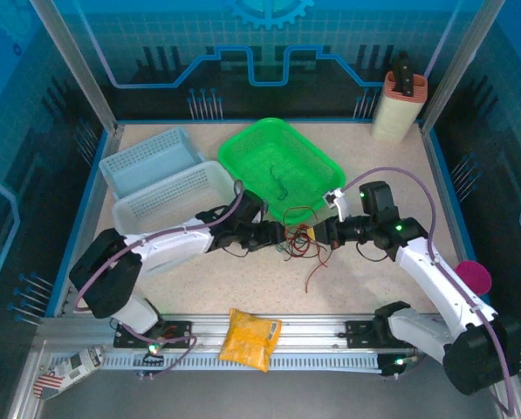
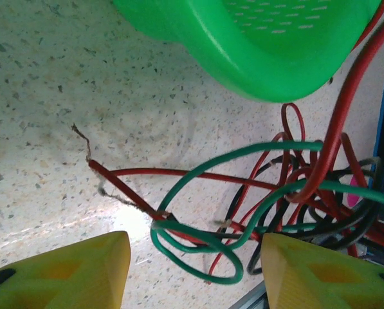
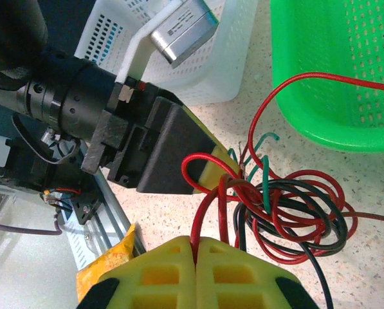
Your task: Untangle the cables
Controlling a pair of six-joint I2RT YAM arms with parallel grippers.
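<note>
The cables [image 1: 299,243] lie as one knot of red, dark green and black wires on the table, just in front of the green basket [image 1: 317,148]. My left gripper [image 1: 280,234] reaches the knot from the left and stands open. In the left wrist view a dark green loop [image 2: 198,248] lies between the yellow fingertips [image 2: 76,273] without touching them. From the right comes my right gripper [image 1: 315,234], shut on a red cable [image 3: 208,206] that rises out of its pads [image 3: 243,270] into the tangle [image 3: 294,206]. One dark wire [image 1: 277,181] lies inside the green basket.
A white basket [image 1: 168,205] and a blue-grey basket [image 1: 147,157] stand at the left. A beige holder [image 1: 398,109] is at the back right corner. A yellow packet [image 1: 250,339] rests on the front rail. A pink disc [image 1: 474,276] sits by the right arm.
</note>
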